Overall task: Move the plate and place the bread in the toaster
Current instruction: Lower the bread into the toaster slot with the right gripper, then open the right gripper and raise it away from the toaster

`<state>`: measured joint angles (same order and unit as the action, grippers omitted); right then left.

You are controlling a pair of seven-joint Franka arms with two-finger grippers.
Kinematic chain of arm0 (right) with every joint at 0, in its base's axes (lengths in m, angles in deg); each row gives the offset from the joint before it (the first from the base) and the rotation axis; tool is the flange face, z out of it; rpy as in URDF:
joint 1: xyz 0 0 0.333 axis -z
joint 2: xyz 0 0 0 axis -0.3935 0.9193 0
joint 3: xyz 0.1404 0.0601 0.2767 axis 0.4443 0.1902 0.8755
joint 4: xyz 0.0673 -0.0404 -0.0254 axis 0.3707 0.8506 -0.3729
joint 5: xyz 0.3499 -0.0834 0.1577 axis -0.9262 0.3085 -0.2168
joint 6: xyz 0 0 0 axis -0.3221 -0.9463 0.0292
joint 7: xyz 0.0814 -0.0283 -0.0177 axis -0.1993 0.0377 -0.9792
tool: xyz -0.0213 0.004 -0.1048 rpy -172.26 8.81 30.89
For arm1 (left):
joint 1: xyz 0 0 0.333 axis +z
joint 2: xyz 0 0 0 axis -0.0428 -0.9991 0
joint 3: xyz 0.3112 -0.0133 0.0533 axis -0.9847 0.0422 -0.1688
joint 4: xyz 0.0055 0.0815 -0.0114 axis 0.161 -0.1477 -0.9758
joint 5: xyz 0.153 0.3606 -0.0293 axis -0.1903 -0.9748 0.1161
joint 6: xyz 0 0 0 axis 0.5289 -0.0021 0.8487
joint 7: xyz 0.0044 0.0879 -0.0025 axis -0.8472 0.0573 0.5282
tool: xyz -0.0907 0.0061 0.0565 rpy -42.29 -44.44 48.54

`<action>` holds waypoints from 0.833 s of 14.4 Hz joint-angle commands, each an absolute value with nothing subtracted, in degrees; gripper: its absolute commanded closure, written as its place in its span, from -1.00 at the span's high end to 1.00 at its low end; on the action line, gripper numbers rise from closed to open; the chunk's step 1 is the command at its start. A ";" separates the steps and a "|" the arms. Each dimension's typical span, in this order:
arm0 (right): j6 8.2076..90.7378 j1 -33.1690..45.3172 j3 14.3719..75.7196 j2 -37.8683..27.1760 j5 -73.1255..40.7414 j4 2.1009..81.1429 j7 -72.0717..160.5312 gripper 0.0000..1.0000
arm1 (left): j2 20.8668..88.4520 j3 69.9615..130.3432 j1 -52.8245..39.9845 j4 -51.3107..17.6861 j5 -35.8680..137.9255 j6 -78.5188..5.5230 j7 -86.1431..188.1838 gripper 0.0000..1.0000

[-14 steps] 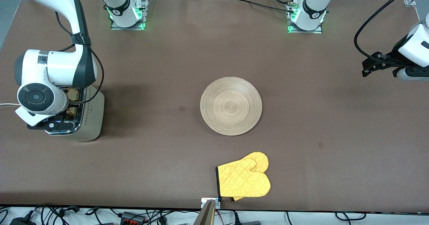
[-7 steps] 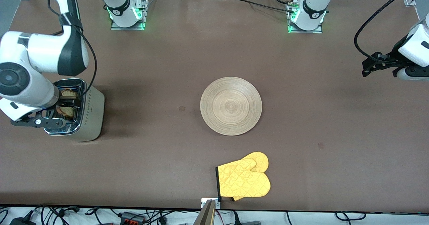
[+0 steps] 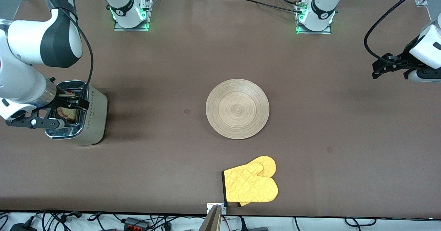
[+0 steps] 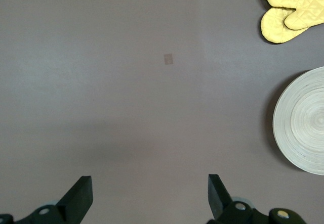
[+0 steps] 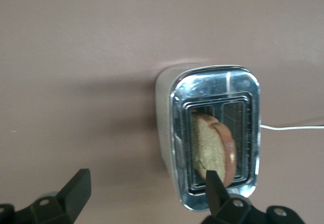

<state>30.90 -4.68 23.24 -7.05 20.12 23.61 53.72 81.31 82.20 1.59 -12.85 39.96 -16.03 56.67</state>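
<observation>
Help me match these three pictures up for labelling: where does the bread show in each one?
Front view: the bread stands in the toaster, partly hidden by the right gripper.
Left wrist view: not in it.
Right wrist view: in a toaster slot.
Shared landmark: the toaster.

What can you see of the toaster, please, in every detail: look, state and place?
The toaster is a boxy two-slot one with a shiny chrome top and brushed beige-silver sides bearing a row of small dots. It stands upright at the right arm's end of the table, a white cord leaving it. A slice of bread sits in one slot, tilted, its top sticking out. The open right tool is over it, touching nothing.
</observation>
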 commanded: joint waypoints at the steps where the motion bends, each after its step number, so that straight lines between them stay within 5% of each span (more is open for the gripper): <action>1: 29.74 -3.99 22.81 -7.10 16.28 20.65 53.04 1.00 | 80.63 82.27 1.31 -11.14 40.72 -14.87 56.15 1.00; 7: 26.58 1.62 23.86 -10.96 8.26 20.03 51.64 1.00 | 80.63 82.18 1.40 -11.14 40.72 -14.87 56.24 1.00; 12: 29.03 18.31 42.72 -14.74 15.70 20.73 49.88 1.00 | 80.63 82.27 1.40 -11.14 40.72 -14.78 56.24 1.00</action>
